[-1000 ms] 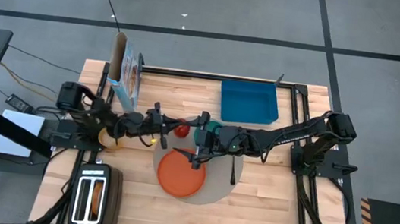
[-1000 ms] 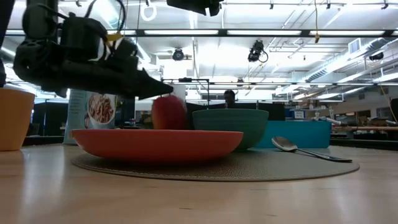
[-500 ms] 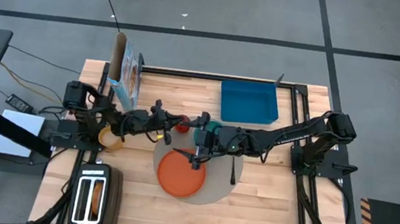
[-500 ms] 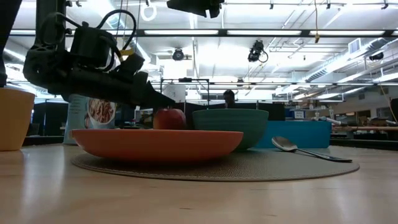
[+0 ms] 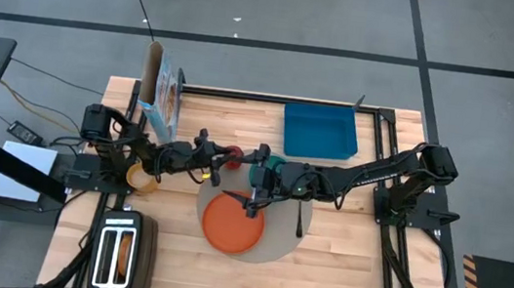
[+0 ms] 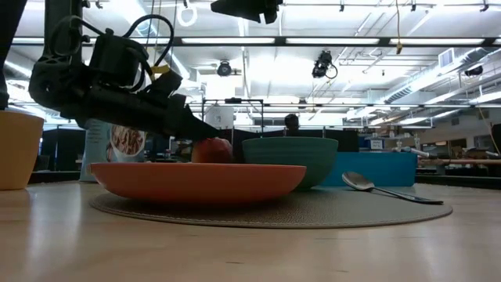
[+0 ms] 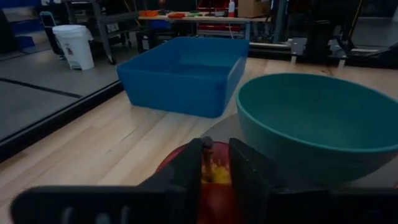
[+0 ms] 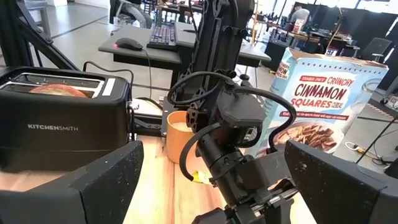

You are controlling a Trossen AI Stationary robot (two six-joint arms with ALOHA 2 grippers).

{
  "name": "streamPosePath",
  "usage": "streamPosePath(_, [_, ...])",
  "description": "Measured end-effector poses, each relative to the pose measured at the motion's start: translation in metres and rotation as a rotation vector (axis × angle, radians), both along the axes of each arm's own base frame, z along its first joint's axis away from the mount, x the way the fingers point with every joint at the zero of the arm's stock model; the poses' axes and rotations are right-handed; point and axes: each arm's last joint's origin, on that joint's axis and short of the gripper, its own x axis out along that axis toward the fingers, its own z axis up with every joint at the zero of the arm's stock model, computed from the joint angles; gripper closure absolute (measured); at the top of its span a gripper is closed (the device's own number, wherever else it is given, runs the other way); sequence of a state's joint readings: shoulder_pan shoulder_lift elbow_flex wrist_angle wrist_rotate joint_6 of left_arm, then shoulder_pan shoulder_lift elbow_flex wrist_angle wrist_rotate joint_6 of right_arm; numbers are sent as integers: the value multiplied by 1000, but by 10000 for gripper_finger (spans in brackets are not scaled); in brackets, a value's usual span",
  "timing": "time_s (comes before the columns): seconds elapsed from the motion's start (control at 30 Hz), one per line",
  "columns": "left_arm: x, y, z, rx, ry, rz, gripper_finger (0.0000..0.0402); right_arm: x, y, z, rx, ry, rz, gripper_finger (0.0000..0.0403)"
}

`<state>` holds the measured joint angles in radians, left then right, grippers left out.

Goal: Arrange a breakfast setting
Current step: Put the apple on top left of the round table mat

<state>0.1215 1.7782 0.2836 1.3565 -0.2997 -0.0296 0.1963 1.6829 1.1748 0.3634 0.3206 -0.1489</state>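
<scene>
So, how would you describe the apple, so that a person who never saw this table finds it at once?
Start at the large round grey-beige mat in the middle of the table. At its far-left edge, beside the teal bowl, the left gripper is right at the red apple. It is the only small round red thing; the orange plate is flat and wider.

Apple (image 5: 229, 156) beside bowl (image 5: 272, 168), behind plate (image 5: 233, 221)

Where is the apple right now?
In the high view the apple sits at the mat's far-left edge, just left of the bowl, with the left end effector right at it.
</scene>
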Motion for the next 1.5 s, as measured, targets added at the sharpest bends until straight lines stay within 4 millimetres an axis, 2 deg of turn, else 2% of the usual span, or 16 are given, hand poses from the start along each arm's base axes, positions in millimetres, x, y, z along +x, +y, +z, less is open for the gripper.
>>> streamPosePath(0.17, [0,0,0,11,8,-1,275,-1,4,-1,-4,13,6,5])
streamPosePath(0.33, [0,0,0,12,9,-1,270,-3,7,-6,-21,64,-11,5])
streamPosePath(0.47, [0,0,-1,13,12,1,293,-4,7,-8,-33,89,-48,5])
streamPosePath(0.67, [0,0,0,14,0,2,373,-4,7,-8,-34,90,-49,5])
streamPosePath(0.73, [0,0,1,13,-4,1,388,-4,7,-8,-34,90,-49,5])
streamPosePath(1.1, [-5,-7,19,-40,13,-19,387,-6,12,-10,-39,110,-40,5])
streamPosePath(1.27, [-9,-10,19,-37,98,9,388,-6,12,-11,-25,119,-43,5])
streamPosePath(1.5, [-9,-10,18,-61,102,16,371,-6,12,-11,-26,123,-35,5])
